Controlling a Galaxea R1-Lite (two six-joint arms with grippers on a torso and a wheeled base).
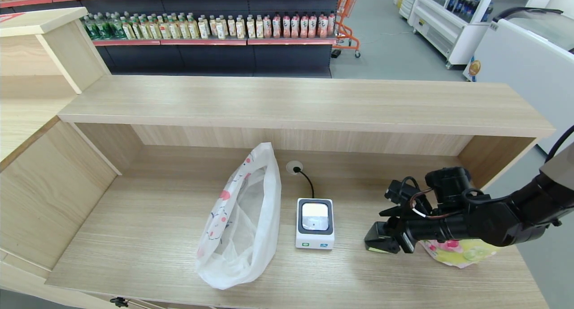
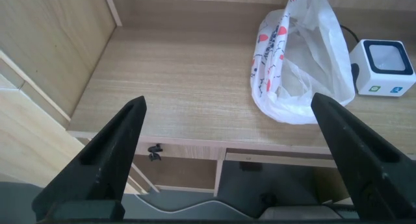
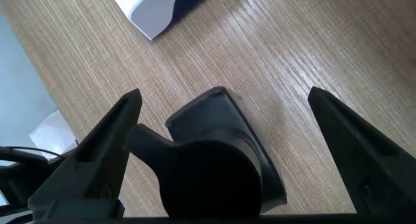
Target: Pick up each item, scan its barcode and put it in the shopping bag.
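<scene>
Two pincers spread wide, gripping nothing. Your right gripper (image 1: 381,239) low over counter (image 1: 134,237), between scanner (image 1: 315,223) and right edge. Packet (image 1: 462,254) near front right corner, under that arm. Shopping bag (image 1: 242,219) mid-counter, just beside scanner. Your left gripper (image 2: 229,100) over front edge.

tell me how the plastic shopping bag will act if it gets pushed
Probably floppy: the shopping bag is thin, see-through film lying slumped on the counter, so it should crumple rather than resist. Likely light: it looks empty and may slide.
</scene>
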